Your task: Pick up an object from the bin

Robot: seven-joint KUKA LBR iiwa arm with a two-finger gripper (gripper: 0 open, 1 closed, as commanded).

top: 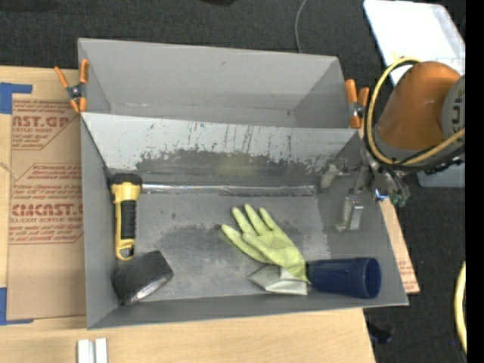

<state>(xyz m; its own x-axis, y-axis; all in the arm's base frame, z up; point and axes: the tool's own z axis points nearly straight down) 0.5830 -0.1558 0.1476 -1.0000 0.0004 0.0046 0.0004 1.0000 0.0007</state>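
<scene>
Grey bin (227,89), nothing lifted yet: gripper (349,216) hovers by right wall above blue cup (348,277) and yellow glove (271,246), seemingly empty, opening can't be told.

Soft, even light leaves only faint shadows on the floor of the bin (198,216).

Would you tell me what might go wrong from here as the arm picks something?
The end effector hangs near the bin's right wall and might scrape it going down. The blue cup lies on its side nearby and could roll if nudged. The limp glove abuts the cup and might drag along.
</scene>
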